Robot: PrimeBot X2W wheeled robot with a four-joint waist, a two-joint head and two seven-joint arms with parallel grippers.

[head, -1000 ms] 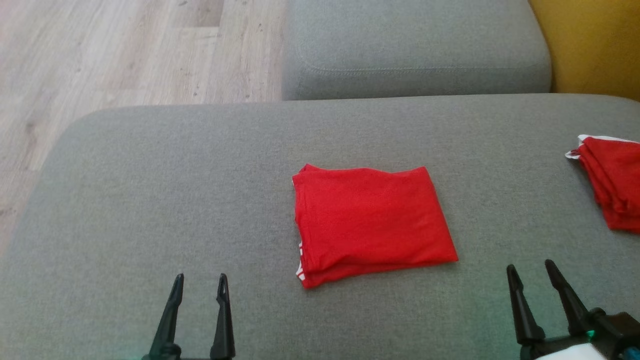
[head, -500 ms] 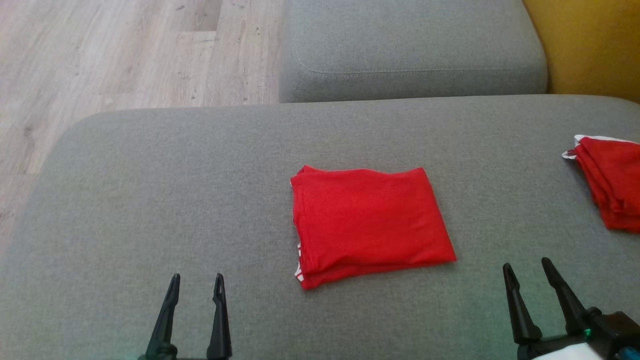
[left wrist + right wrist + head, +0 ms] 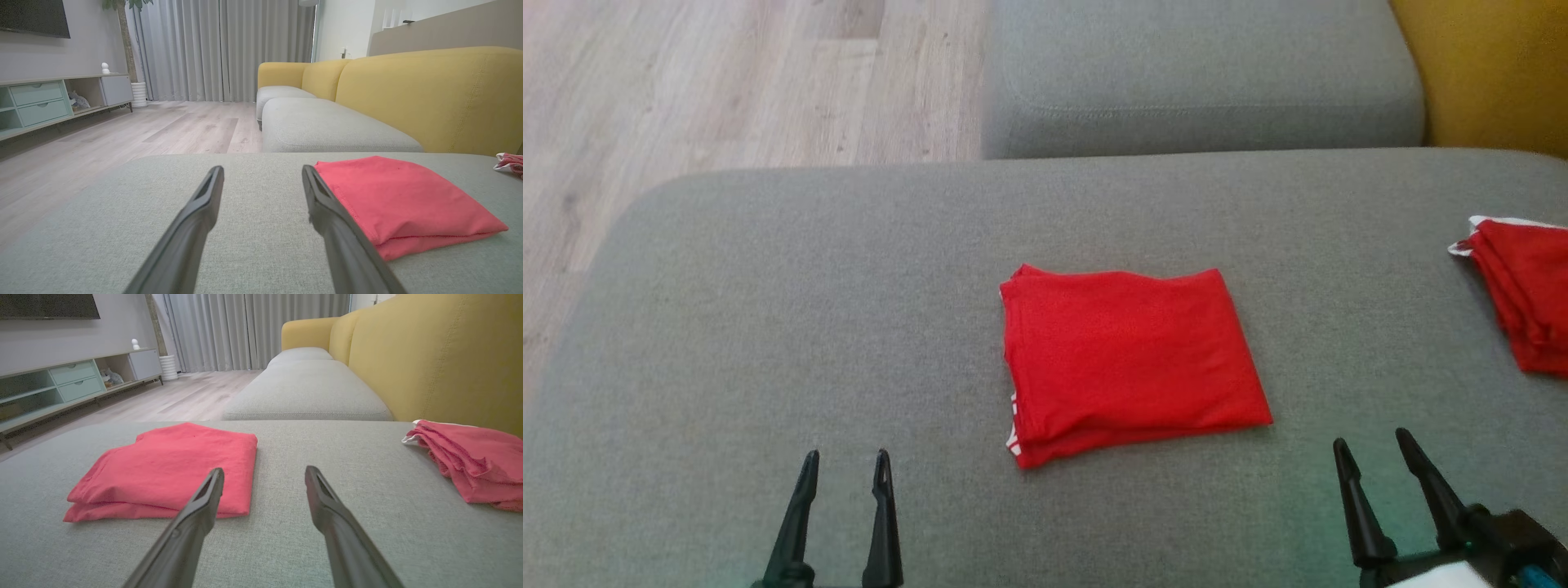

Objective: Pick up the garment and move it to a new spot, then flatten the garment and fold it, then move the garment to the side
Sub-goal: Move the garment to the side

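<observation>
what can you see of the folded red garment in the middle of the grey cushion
The garment is a bright red, thin-looking cloth folded into a rough rectangle of several layers. A sliver of red-and-white trim peeks out at its near left corner. It lies flat on the grey cushion, slightly skewed, resting on that alone. The left gripper and right gripper stand open short of it, not touching.

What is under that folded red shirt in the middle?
The folded red jersey lies flat on the grey sofa cushion. A bit of white striped trim peeks between its layers; anything else beneath is covered.
</observation>
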